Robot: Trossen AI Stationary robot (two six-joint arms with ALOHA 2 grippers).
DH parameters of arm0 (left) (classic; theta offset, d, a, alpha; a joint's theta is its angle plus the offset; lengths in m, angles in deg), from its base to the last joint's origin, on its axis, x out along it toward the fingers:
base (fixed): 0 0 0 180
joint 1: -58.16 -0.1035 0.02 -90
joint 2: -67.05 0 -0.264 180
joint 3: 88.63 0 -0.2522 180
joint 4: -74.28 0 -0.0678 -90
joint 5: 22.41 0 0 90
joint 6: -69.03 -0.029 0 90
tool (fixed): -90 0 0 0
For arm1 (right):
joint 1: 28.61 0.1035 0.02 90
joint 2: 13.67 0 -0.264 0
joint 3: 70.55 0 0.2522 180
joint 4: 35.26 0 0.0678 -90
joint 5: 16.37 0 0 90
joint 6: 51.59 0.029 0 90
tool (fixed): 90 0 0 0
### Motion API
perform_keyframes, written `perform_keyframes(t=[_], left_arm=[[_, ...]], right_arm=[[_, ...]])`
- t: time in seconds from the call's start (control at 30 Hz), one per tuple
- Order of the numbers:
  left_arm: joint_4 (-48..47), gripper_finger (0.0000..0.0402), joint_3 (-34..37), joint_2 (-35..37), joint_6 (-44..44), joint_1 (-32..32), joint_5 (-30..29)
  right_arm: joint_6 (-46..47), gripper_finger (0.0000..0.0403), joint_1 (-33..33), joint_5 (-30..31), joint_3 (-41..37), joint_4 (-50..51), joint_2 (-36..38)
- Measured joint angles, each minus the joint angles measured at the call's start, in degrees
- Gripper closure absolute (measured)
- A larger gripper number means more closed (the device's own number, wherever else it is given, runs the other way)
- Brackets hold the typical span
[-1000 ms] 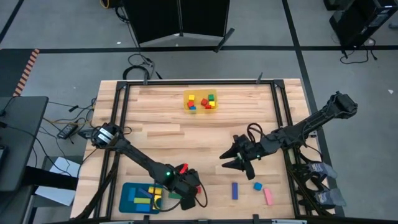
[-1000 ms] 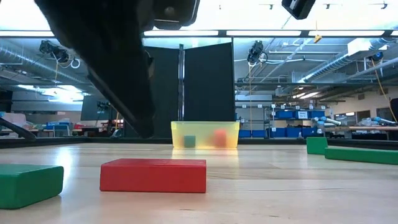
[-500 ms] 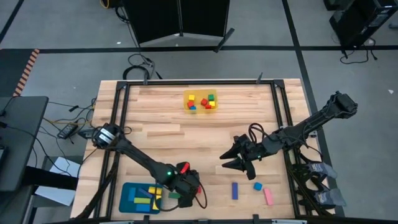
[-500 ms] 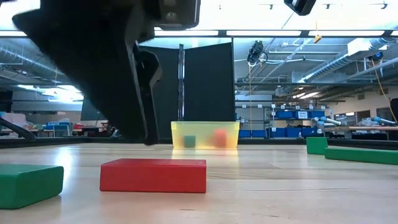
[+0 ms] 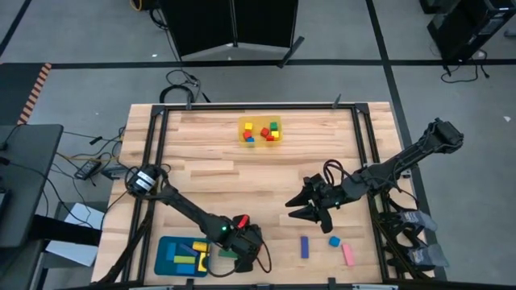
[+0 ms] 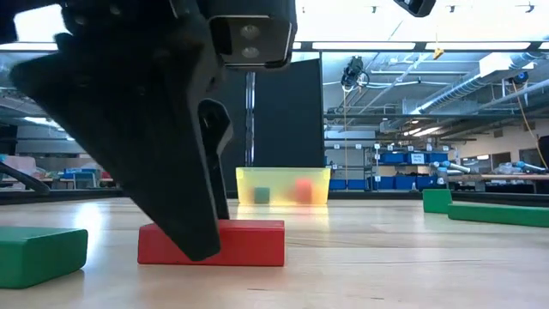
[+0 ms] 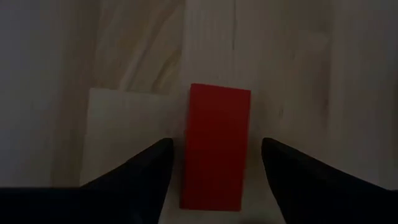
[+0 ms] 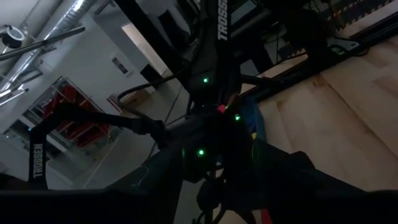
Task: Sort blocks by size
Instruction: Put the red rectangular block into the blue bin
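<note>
Jaws spread: left gripper [image 7: 214, 155] straddling red bar [image 7: 215, 144], fingers not touching it.
Right gripper [image 5: 295, 208] also spread, hovering mid-table, well apart from blue bar [image 5: 305, 246].

Red bar [image 7: 214, 146] flat on wood; purple bar [image 5: 305, 246], blue cube [image 5: 334, 241], pink bar [image 5: 348, 254] clustered apart.

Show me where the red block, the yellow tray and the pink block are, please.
red block [image 7: 216, 146]: left wrist view, middle of its top face.
yellow tray [image 6: 282, 175]: low view, upper part of its front wall.
pink block [image 5: 348, 254]: high view, middle of the block.
</note>
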Motion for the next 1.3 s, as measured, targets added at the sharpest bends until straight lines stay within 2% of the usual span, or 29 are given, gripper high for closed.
perform_keyframes(t=[0.1,0.23,0.4,0.5,0.63,0.77,0.93,1.1,1.2,1.3], left_arm=[[-0.37,0.0179,0.04,-0.07,1.58,-0.28,-0.12],[-0.67,0.0270,0.10,-0.17,4.85,-0.84,0.17],[1.91,0.0272,0.38,0.68,8.93,-1.60,1.95],[5.91,0.0272,0.60,1.98,8.69,-1.74,-0.90],[5.52,0.0272,0.31,8.49,6.40,-2.44,-6.43],[0.75,0.0272,0.56,14.59,4.21,-2.24,-12.19],[-6.36,0.0272,0.29,25.67,3.62,-1.04,-14.91],[-22.26,0.0272,0.34,31.83,10.41,5.49,-6.19],[-34.31,0.0272,0.35,32.43,17.76,10.34,1.38],[-40.37,0.0272,0.49,32.13,23.41,14.79,8.14]], right_arm=[[0.00,0.0203,0.23,-0.02,0.00,0.04,0.00],[0.00,0.0203,0.31,-0.02,0.00,0.08,0.00],[0.20,0.0203,0.31,0.00,0.00,0.07,0.00],[0.61,0.0203,0.31,-0.02,0.00,0.03,0.00],[0.64,0.0203,0.31,-0.02,0.00,-0.82,0.00],[0.93,0.0203,0.31,-0.02,0.00,-1.85,-0.02],[1.59,0.0203,0.48,-0.02,0.00,-2.33,-0.02],[1.68,0.0203,1.76,0.50,0.00,-2.40,-0.02],[1.64,0.0203,2.29,2.15,0.00,-2.21,-0.02],[1.61,0.0203,2.56,3.62,0.00,-2.20,-0.02]])
